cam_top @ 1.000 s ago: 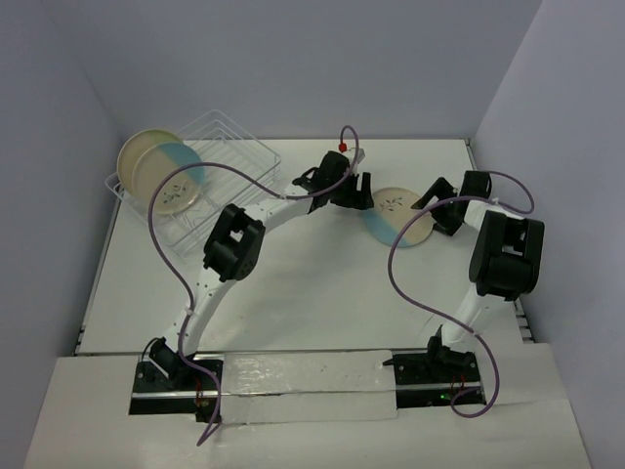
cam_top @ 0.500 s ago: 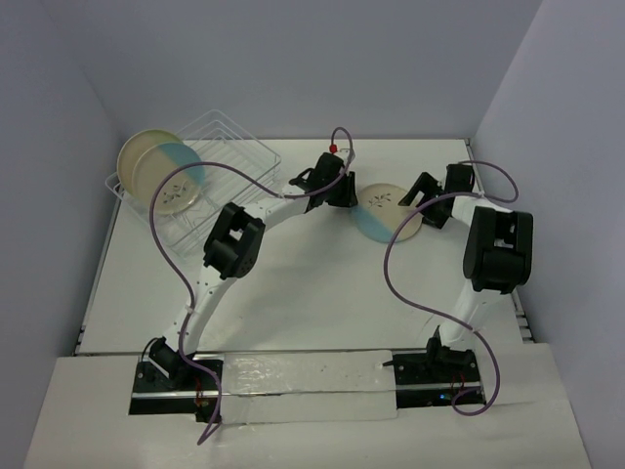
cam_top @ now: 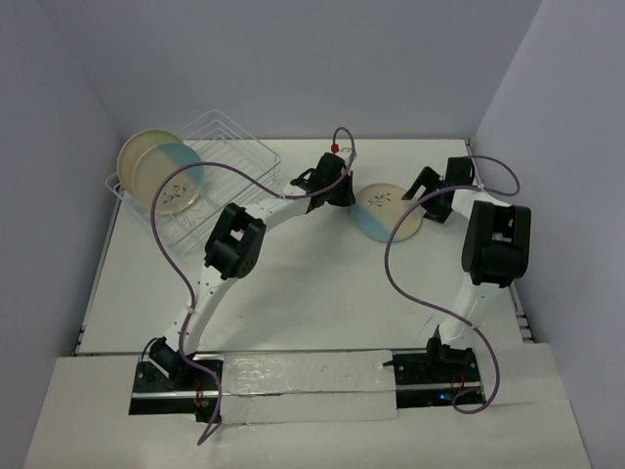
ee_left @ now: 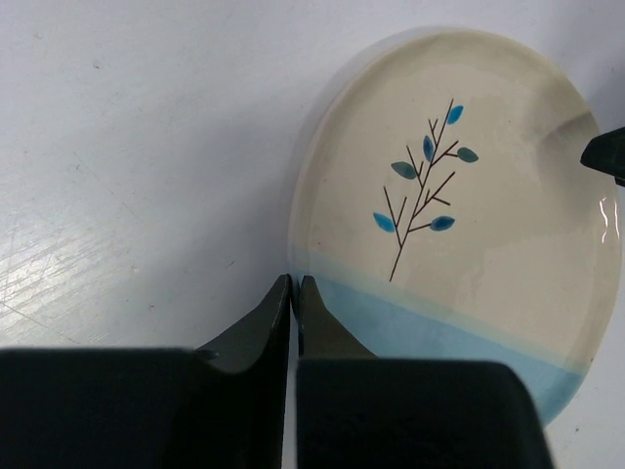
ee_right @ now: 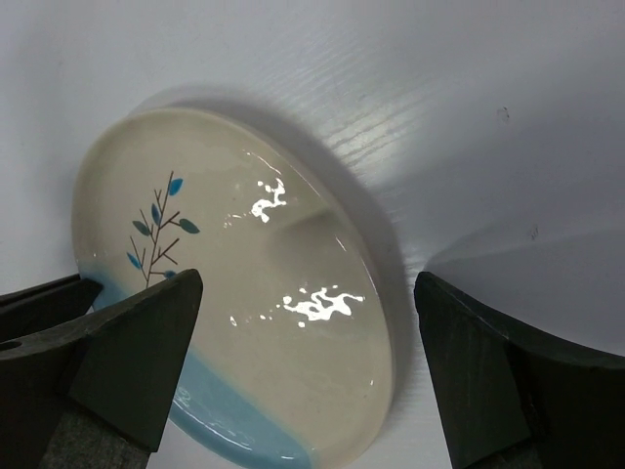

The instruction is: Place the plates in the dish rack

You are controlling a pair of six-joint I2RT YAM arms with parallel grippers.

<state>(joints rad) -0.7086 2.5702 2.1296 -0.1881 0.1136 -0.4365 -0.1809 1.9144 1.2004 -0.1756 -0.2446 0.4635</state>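
A half cream, half light blue plate [cam_top: 386, 210] [ee_left: 459, 215] [ee_right: 273, 322] lies on the white table between my two grippers, its right side seeming slightly raised over a shadow. My left gripper [cam_top: 344, 195] [ee_left: 295, 285] is shut on the rim of the plate's left, blue edge. At the plate's right side, my right gripper [cam_top: 427, 202] [ee_right: 305, 293] stands open, its fingers wide apart above the plate and not touching it. At the far left is the white wire dish rack [cam_top: 234, 137], holding a cream plate [cam_top: 142, 151] and a second half-blue plate [cam_top: 176, 184].
Grey walls close in the table [cam_top: 322, 283] at the back and on both sides. Purple cables loop over both arms. The rack sits close to the left wall.
My left gripper has closed onto the plate's rim. The plate has shifted a little left and back, and my right gripper has followed it, still open.
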